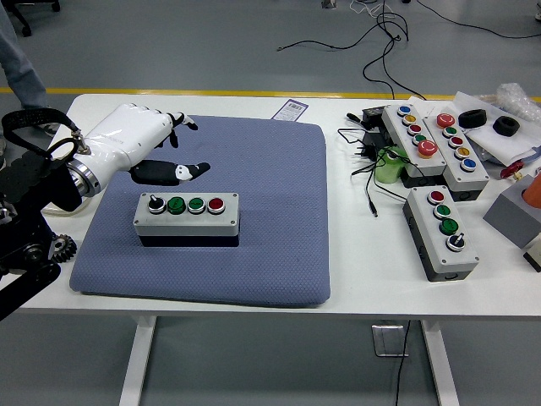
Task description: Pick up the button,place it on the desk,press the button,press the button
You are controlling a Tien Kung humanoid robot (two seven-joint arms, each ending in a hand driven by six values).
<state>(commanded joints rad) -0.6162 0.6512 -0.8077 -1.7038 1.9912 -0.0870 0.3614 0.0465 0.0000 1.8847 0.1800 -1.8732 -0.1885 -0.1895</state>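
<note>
Grey four-button control box (187, 217) flat on blue padded mat (254, 161), buttons up, reachable for pressing. White left hand (148, 145) raised just beyond box, clear of it, fingers loosely spread, holding nothing, thumb (173, 172) extended toward box. Likely just released box, before first press. Spare button boxes (440, 230) parked well apart, right side of white table (347, 279).
</note>
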